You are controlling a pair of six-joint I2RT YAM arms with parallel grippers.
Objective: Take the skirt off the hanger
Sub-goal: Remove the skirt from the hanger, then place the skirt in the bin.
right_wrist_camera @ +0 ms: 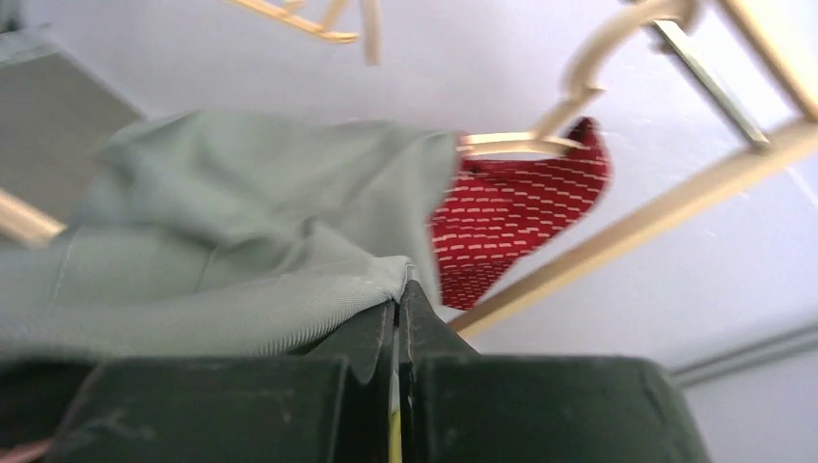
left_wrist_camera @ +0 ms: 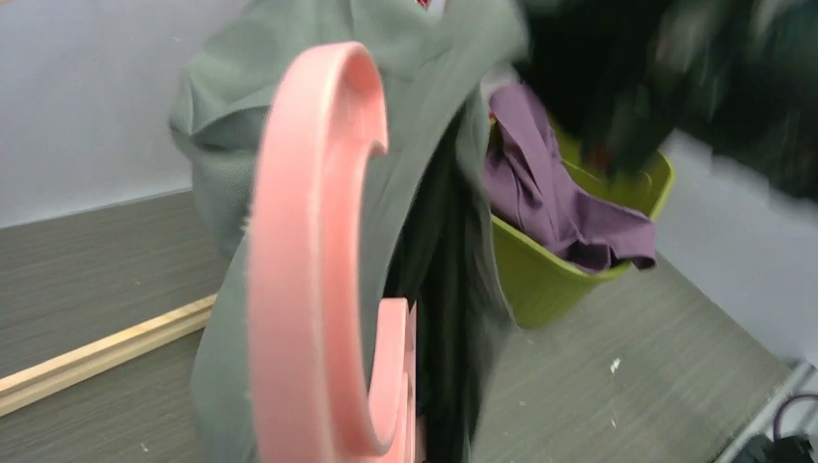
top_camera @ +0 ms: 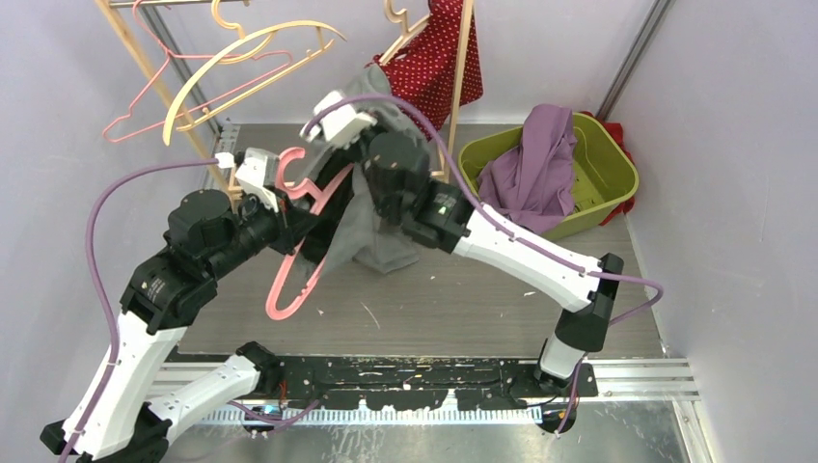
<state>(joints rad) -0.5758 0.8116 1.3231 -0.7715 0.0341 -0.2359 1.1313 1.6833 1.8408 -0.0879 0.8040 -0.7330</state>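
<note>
left end effector [top_camera: 287,198] gripping hanger [top_camera: 299,270] | right end effector [right_wrist_camera: 396,299] pinching skirt [right_wrist_camera: 241,222] edge

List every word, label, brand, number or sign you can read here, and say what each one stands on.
None can be read in any view.
The grey skirt, pink hanger, green basket and purple garment show no print.
The red cloth carries only a pattern of white dashes, not writing.
The left wrist view is partly blurred.
</note>
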